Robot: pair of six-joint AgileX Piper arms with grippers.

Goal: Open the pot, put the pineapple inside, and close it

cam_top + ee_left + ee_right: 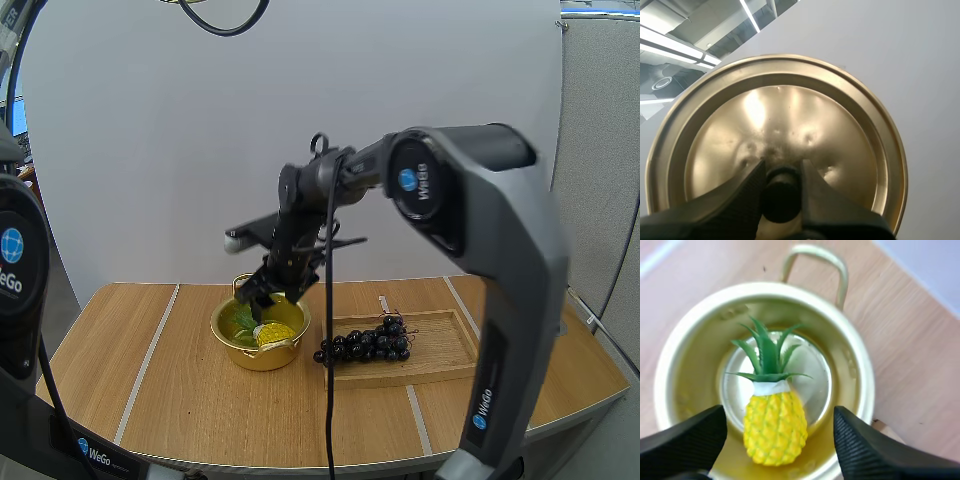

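A gold pot [262,337] stands open on the table, left of the wooden tray. A yellow pineapple [273,333] with green leaves lies inside it, resting on the pot's floor [776,426]. My right gripper [262,297] hangs just above the pot's back rim with its fingers [871,452] spread wide, nothing between them, the pineapple below and apart from them. My left gripper [782,192] is shut on the black knob of the gold lid [775,135], held up off the table with its top facing the camera.
A wooden tray [440,350] lies to the right of the pot, with a bunch of dark grapes [368,340] on its left end. The pot's loop handle [816,260] points toward the table's back. Bare tabletop lies left of the pot.
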